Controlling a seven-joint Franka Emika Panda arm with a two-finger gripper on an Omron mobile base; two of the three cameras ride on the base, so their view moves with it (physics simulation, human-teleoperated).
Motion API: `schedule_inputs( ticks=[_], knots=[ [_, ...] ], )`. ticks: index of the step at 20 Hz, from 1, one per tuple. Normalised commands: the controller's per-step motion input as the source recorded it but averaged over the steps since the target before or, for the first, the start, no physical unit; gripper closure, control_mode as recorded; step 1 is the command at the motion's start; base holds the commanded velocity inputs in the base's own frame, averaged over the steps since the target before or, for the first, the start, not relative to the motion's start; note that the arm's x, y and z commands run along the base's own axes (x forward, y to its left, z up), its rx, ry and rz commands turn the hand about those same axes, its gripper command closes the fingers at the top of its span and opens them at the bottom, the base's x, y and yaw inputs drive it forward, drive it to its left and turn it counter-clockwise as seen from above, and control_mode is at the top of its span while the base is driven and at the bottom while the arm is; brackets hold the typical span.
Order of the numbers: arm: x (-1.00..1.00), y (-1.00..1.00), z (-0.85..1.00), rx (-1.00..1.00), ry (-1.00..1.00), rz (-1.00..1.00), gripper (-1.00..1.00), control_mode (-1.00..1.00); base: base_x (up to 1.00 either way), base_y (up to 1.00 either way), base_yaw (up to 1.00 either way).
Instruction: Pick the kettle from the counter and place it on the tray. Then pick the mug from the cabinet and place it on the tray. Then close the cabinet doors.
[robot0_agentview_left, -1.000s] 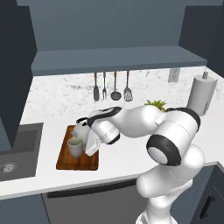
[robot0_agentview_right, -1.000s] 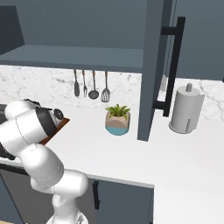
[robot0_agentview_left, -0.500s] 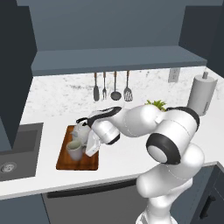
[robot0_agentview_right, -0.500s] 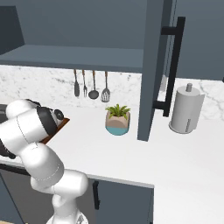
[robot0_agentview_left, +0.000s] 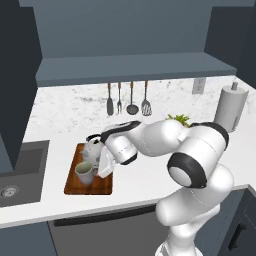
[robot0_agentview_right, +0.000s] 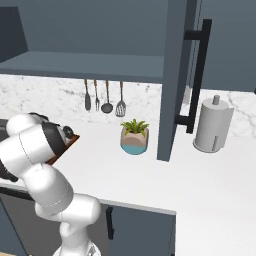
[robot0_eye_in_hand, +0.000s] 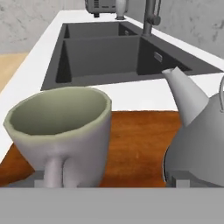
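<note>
Left base view: one tray (robot0_agentview_left: 75, 184) lies on the counter (robot0_agentview_left: 145, 182), just beside the sink (robot0_agentview_left: 22, 172). The tray carries two items: one mug (robot0_agentview_left: 84, 173) at its front and one kettle (robot0_agentview_left: 92, 148) behind it. Both stand upright. The gripper (robot0_agentview_left: 102, 167) hangs at the mug's right side, over the tray.

Hand view: the mug (robot0_eye_in_hand: 65, 133) stands on the tray (robot0_eye_in_hand: 140, 140) with its handle toward the camera. The mug is empty. The kettle (robot0_eye_in_hand: 197, 144) stands near it, with a bare strip of tray between them, its spout aimed at the sink (robot0_eye_in_hand: 109, 52). The sink has two basins, and one tap (robot0_eye_in_hand: 148, 17) stands behind it. The finger tips (robot0_eye_in_hand: 40, 177) stand spread wide, one by the mug's base and one by the kettle's base. No contact with the mug is evident, and nothing is pinched.

Right base view: four utensils (robot0_agentview_right: 102, 97) hang on the backsplash. One plant pot (robot0_agentview_right: 134, 140) and one paper towel roll (robot0_agentview_right: 212, 125) stand on the counter (robot0_agentview_right: 150, 175). One cabinet door (robot0_agentview_right: 172, 75) stands open, edge-on, with one black bar handle (robot0_agentview_right: 197, 75). Under the cabinet (robot0_agentview_right: 80, 60), one corner of the tray (robot0_agentview_right: 67, 142) shows past the arm.
</note>
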Motion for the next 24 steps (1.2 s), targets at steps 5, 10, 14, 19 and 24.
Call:
schedule_inputs(
  ticks=[5, 10, 14, 19, 24],
  knots=[
    [-0.03, -0.1, 0.07, 0.06, -0.14, 0.0, -1.0, -1.0, 0.0, 0.0, 0.0],
    [0.0, -0.17, 0.0, 0.03, -0.05, 0.0, -1.0, -1.0, 0.0, 0.0, 0.0],
    [0.0, -0.13, 0.06, 0.03, -0.03, 0.0, -1.0, -1.0, 0.0, 0.0, 0.0],
    [0.0, -0.19, 0.41, 0.05, -0.03, 0.0, -1.0, -1.0, 0.0, 0.0, 0.0],
    [-0.21, -0.17, 0.8, 0.01, 0.08, 0.0, -1.0, -1.0, 0.0, 0.0, 0.0]
  ],
)
